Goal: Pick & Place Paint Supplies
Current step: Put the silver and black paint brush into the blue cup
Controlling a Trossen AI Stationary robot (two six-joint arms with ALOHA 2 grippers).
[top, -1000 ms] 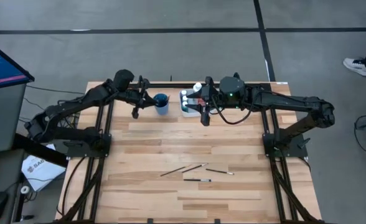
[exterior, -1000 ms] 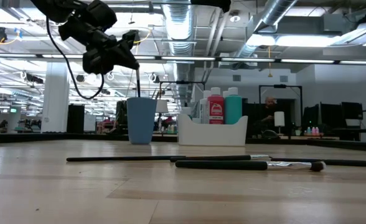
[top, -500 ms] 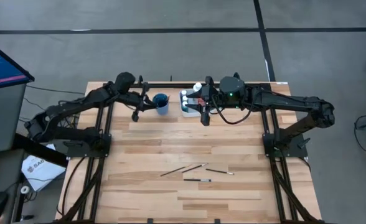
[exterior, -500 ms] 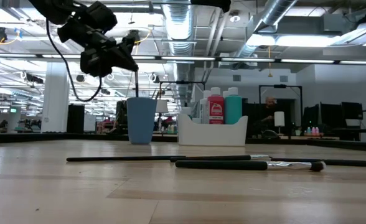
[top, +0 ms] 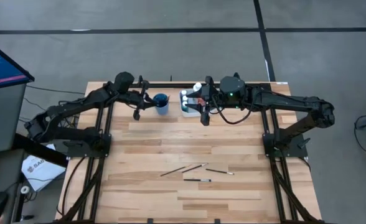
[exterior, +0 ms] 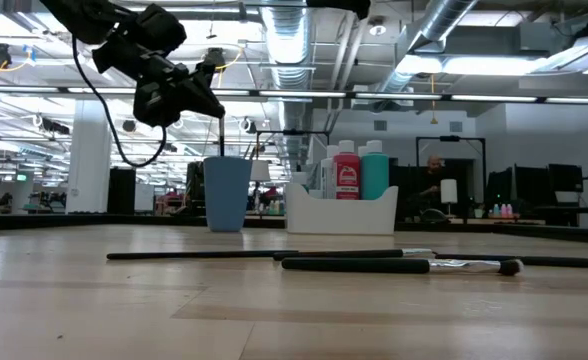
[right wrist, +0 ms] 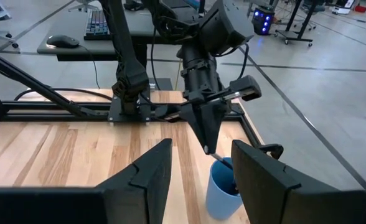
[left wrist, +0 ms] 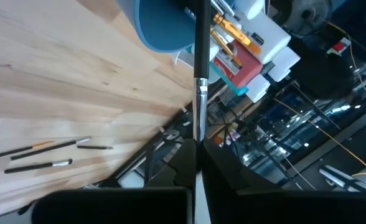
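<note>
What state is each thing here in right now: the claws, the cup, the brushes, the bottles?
Left claw: shut on a paintbrush, above the cup.
Right claw: open, empty, beside the tray.
Blue cup: upright.
Paint bottles: capped, upright in the white tray.
Loose paintbrushes: flat on the table.

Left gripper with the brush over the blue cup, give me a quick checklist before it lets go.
1. Grip: the left gripper is shut on a paintbrush: ok.
2. Aim: that brush hangs upright with its lower end at the mouth of the blue cup: ok.
3. How deep the brush sits inside the cup: cannot tell.
4. Cup standing upright on the table: ok.
5. Right gripper out of the way: it waits with open jaws beside the white tray, apart from the cup: ok.
6. Work left: four loose paintbrushes lie on the table: not ok.
</note>
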